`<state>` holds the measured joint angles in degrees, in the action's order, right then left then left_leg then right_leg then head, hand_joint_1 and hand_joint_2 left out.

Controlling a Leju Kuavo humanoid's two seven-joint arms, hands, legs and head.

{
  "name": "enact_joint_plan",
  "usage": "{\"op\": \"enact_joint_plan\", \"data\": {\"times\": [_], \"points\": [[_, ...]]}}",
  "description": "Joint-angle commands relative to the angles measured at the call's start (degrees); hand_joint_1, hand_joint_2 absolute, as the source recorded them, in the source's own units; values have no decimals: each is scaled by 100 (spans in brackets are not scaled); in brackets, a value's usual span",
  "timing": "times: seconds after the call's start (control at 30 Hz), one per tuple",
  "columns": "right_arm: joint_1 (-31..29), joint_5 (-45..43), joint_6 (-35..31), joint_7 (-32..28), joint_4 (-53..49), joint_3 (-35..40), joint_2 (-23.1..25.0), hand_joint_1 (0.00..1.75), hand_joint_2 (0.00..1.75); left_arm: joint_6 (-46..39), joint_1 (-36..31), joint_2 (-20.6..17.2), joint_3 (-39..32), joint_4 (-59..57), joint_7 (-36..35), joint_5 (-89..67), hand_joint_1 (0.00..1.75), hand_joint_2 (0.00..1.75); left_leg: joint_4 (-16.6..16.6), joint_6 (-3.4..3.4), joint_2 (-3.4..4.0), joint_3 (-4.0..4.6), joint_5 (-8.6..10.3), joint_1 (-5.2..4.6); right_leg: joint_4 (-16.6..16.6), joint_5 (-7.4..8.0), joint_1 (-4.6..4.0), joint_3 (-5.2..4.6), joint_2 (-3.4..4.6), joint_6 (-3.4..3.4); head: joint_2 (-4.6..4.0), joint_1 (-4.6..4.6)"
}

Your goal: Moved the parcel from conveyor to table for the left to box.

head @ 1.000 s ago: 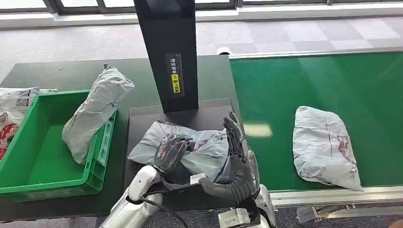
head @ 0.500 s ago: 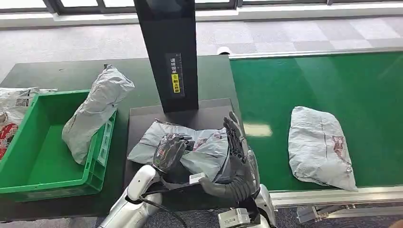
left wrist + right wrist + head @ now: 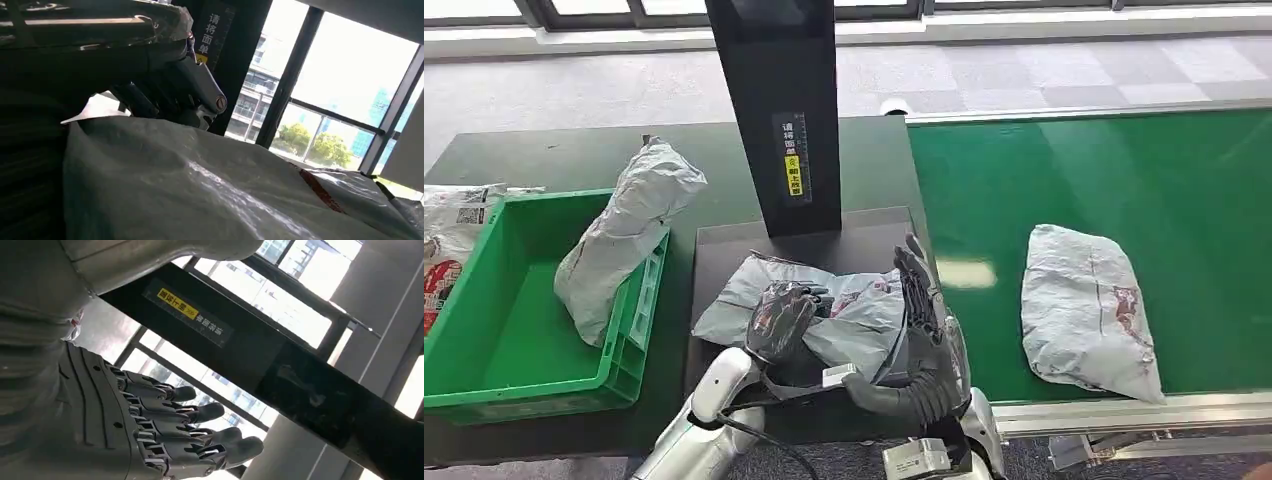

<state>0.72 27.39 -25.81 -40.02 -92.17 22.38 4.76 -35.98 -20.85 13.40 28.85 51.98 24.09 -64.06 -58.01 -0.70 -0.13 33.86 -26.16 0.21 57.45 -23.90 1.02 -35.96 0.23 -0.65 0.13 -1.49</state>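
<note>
A grey plastic parcel (image 3: pixel 839 312) lies on the dark plate (image 3: pixel 724 250) at the foot of the black post. My left hand (image 3: pixel 781 320) sits on top of the parcel with its fingers curled down over the near part of it. The left wrist view has the parcel (image 3: pixel 200 190) close under the dark fingers (image 3: pixel 170 95). My right hand (image 3: pixel 922 300) stands on edge at the parcel's right side, fingers straight and apart, holding nothing. In the right wrist view the right hand (image 3: pixel 165 435) is spread and empty.
A second grey parcel (image 3: pixel 1084 312) lies on the green conveyor (image 3: pixel 1074 170) to the right. A green bin (image 3: pixel 514 330) stands at the left with another parcel (image 3: pixel 624 235) leaning over its rim. The black post (image 3: pixel 774 110) rises just behind the plate.
The parcel on the conveyor has slid a little to the left. Both hands and the parcel on the plate have stayed where they were.
</note>
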Motion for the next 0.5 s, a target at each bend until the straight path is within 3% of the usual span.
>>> {"op": "enact_joint_plan", "data": {"times": [0.03,0.1,0.17,0.27,0.33,0.4,0.5], "points": [[576,487,-25,2,-413,-176,292,0,175,-360,209,-470,-3387,3611,1421,2789,175,175,-25,-9,50,7,-28,12,26,-12,-14,-25,45,17,0,0],[582,506,-19,2,-408,-193,311,0,175,-402,207,-493,-3319,3519,1421,2826,175,175,-17,-12,36,2,-21,13,26,-10,-14,-16,33,19,0,-2],[554,511,-16,2,-349,-219,339,0,175,-402,269,-259,-3349,3411,1591,2754,175,175,19,-19,36,-16,-8,12,-1,-6,-12,-5,36,19,0,-2],[542,512,-16,2,-343,-222,344,0,175,-402,304,-225,-3330,3424,1591,2737,175,175,24,-54,77,-38,-54,9,3,-20,-14,32,79,44,0,35],[507,437,-44,13,-334,-173,318,0,175,-402,348,-168,-3318,3327,1591,2698,175,175,18,-39,16,-84,-42,20,-4,-54,-38,64,23,27,0,33],[525,445,-56,7,-333,-192,327,0,175,-402,353,-183,-3314,3332,1591,2732,175,175,20,-36,-21,-74,-29,17,5,-53,-24,64,-11,25,0,35],[557,505,-59,2,-343,-222,364,0,175,-402,344,-223,-3258,3266,1591,2895,175,175,26,-43,7,-92,-40,23,-2,-49,-21,71,17,30,0,37]]}}
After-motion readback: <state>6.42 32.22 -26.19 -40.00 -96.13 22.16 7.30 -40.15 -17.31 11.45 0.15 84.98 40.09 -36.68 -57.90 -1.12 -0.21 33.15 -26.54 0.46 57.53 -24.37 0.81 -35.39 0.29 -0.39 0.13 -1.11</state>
